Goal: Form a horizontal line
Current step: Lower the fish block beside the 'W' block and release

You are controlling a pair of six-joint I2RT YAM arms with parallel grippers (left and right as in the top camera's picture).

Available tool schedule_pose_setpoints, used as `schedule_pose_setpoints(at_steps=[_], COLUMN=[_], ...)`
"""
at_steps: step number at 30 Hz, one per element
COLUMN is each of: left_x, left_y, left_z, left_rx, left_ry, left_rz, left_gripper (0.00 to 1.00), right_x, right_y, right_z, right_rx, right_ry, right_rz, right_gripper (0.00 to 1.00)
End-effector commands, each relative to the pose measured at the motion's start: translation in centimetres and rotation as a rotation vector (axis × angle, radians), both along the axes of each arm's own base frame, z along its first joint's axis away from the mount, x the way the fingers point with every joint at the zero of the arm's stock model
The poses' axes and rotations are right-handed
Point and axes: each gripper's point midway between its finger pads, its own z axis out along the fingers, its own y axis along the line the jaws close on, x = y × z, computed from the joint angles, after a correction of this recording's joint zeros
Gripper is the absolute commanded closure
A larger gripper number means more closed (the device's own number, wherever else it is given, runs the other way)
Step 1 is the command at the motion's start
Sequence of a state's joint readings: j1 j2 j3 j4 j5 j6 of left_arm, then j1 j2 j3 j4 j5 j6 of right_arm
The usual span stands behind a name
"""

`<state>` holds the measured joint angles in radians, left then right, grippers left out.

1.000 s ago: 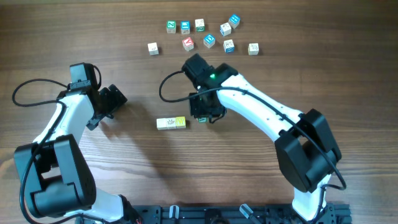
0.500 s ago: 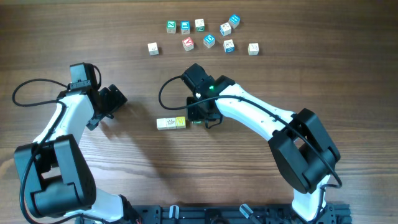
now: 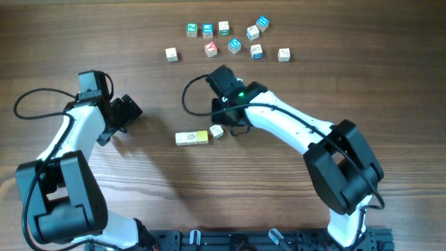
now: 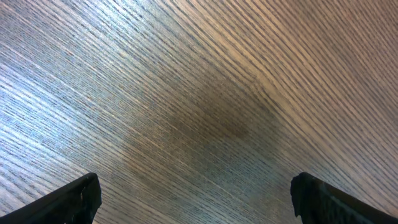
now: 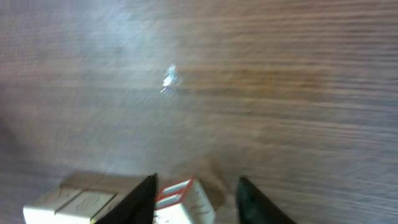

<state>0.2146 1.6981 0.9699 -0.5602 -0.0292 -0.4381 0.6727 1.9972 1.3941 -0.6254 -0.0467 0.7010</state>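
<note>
The horizontal line [image 3: 191, 138] is a short row of three touching cubes, two whitish and one yellow with a green edge. A fourth, red-edged cube [image 3: 217, 131] lies tilted at the row's right end. My right gripper [image 3: 227, 123] hovers just behind this cube, open. In the right wrist view the red-edged cube [image 5: 186, 200] sits between the spread fingers [image 5: 198, 194], near the left one, with the row [image 5: 87, 202] to its left. My left gripper [image 3: 131, 111] is open and empty over bare wood [image 4: 196, 199], well left of the row.
Several loose letter cubes [image 3: 234, 46] lie scattered at the far middle of the table, with single ones at the left [image 3: 171, 54] and right [image 3: 283, 54] of the cluster. The right arm's cable loops beside its wrist [image 3: 187, 97].
My right gripper carried the red-edged cube left to the row's end, let it go and drew back toward the far side. The cube now lies tilted on the table. The left arm has not moved.
</note>
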Motion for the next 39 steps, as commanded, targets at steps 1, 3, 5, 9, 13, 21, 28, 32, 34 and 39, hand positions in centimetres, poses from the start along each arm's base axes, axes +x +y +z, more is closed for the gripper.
schedule_pose_setpoints(at_steps=[1,3,5,9,13,21,28,32,34,39], left_x=[0.3,0.3,0.3,0.3,0.3,0.3,0.3,0.3,0.3,0.3], left_y=[0.2,0.2,0.2,0.2,0.2,0.2,0.2,0.2,0.2,0.2], left_z=[0.1,0.1,0.1,0.1,0.1,0.1,0.1,0.1,0.1,0.1], left_rx=[0.007,0.007,0.007,0.007,0.007,0.007,0.007,0.007,0.007,0.007], left_ry=[-0.003,-0.003,-0.003,-0.003,-0.003,-0.003,-0.003,-0.003,-0.003,-0.003], left_rz=[-0.009,-0.009,-0.009,-0.009,-0.009,-0.009,-0.009,-0.009,-0.009,-0.009], left_gripper=[0.0,0.0,0.0,0.0,0.0,0.0,0.0,0.0,0.0,0.0], right_x=[0.3,-0.5,-1.8,-2.7,-2.7,-2.6,-2.8,-3.4,-4.1,-4.2], right_y=[-1.2,-1.5,-2.2,-1.5,-0.3,-0.4,0.1,0.6,0.8,0.9], right_z=[-0.7,-0.9,-1.3,-1.3,-1.1,-1.3,-2.2,-2.1,-2.1,-2.1], right_rx=[0.004,-0.01,-0.037,-0.014,-0.002,-0.006,0.044,0.072,0.087,0.091], right_ry=[0.033,0.066,0.126,0.157,0.131,0.124,0.131,0.156,0.193,0.199], right_rz=[-0.041,-0.038,-0.053,-0.032,-0.007,-0.014,-0.031,-0.008,0.001,0.003], right_gripper=[0.81,0.85,0.86,0.95,0.92,0.96,0.96,0.96,0.96,0.96])
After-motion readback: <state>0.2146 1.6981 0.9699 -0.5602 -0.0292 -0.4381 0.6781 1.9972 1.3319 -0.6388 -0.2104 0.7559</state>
